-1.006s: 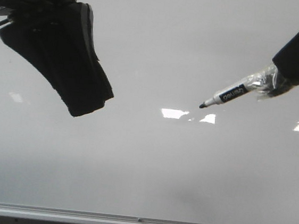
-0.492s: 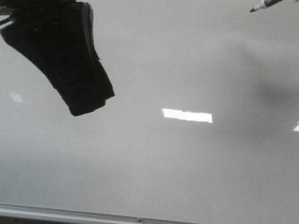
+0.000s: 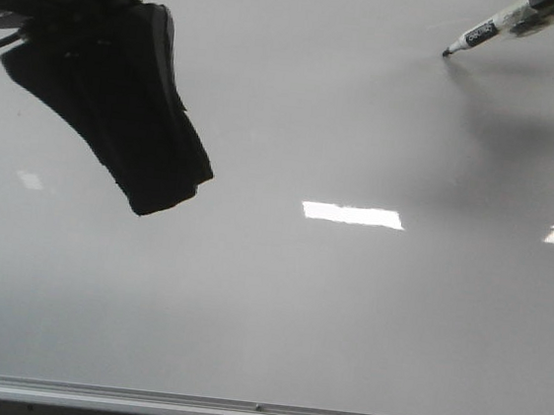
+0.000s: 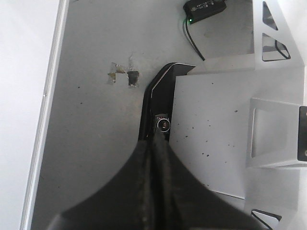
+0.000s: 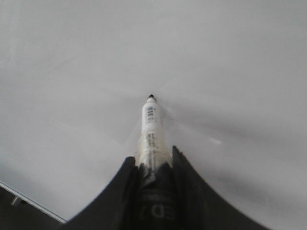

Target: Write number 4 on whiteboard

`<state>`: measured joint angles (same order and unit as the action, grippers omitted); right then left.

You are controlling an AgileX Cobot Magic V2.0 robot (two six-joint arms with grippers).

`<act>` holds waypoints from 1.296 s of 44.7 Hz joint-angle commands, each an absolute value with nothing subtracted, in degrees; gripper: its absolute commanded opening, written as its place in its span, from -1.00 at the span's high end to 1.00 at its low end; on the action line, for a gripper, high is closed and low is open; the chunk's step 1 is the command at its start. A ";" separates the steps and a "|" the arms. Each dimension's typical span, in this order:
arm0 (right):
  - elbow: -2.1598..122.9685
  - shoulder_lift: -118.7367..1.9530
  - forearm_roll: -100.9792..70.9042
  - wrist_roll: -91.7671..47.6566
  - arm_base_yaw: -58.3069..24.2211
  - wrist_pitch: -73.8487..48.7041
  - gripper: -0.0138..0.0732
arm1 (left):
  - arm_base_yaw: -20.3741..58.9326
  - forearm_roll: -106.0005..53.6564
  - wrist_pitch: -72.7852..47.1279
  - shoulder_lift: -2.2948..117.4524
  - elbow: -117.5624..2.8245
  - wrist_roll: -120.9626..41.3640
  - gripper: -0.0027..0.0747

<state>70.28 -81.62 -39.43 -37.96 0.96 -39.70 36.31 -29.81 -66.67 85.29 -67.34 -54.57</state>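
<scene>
The whiteboard (image 3: 267, 306) fills the front view, glossy white-grey, with its silver bottom rail (image 3: 255, 413) along the near edge. No number 4 or any ink line shows on it. My right gripper (image 5: 152, 163) is shut on a black-tipped marker (image 5: 150, 129), taped in place. In the front view the marker (image 3: 479, 34) points down-left at the board's far right, its tip at or just off the surface. My left gripper (image 4: 156, 143) is shut and empty; it hangs over the board's left side in the front view (image 3: 155, 190).
Bright rectangular light reflections (image 3: 353, 214) lie across the board's middle and right edge. The left wrist view looks past the board at a grey floor (image 4: 96, 120), a metal frame (image 4: 216, 120) and a small black box with a green light (image 4: 205, 8).
The right gripper lifted the marker from mid-board up and away to the far right, then lowered it slightly, tip coming down towards the board. The left gripper stayed still.
</scene>
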 commanded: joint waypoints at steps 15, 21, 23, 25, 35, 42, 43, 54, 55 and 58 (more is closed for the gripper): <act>71.71 -84.53 -38.70 -37.98 -1.20 -41.49 0.83 | 36.62 -32.49 -65.73 83.00 -69.05 -54.10 0.98; 70.63 -85.72 -38.36 -37.98 -3.76 -40.32 0.83 | 36.62 -32.49 -65.73 83.00 -69.05 -54.10 0.98; 70.29 -85.74 -38.36 -37.98 -3.92 -39.50 0.83 | 36.62 -32.49 -65.73 83.00 -69.05 -54.10 0.98; 70.11 -85.69 -38.31 -37.84 -3.92 -39.16 0.83 | 36.62 -32.49 -65.73 83.00 -69.05 -54.10 0.98; 70.11 -84.22 -33.65 -34.55 -0.20 -39.22 0.83 | 36.62 -32.49 -65.63 83.00 -69.05 -54.10 0.98; 70.00 -81.88 -29.97 -32.32 6.24 -39.73 0.83 | 36.62 -32.49 -65.63 83.00 -69.05 -54.10 0.98; 70.00 -81.62 -29.97 -32.26 6.83 -39.90 0.83 | 36.62 -32.49 -65.63 83.00 -69.05 -54.10 0.98; 70.00 -77.80 -30.92 -32.23 10.74 -45.00 0.83 | 36.62 -32.49 -65.63 83.00 -69.05 -54.10 0.98; 70.00 -77.13 -31.22 -32.45 10.43 -45.35 0.83 | 36.62 -32.49 -65.63 83.00 -69.05 -54.10 0.98; 70.33 -75.03 -32.14 -33.09 9.06 -45.53 0.83 | 36.62 -32.49 -65.63 83.00 -69.05 -54.10 0.98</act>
<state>68.48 -79.67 -29.15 -32.24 10.19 -46.79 36.31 -29.81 -66.28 85.29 -67.34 -54.57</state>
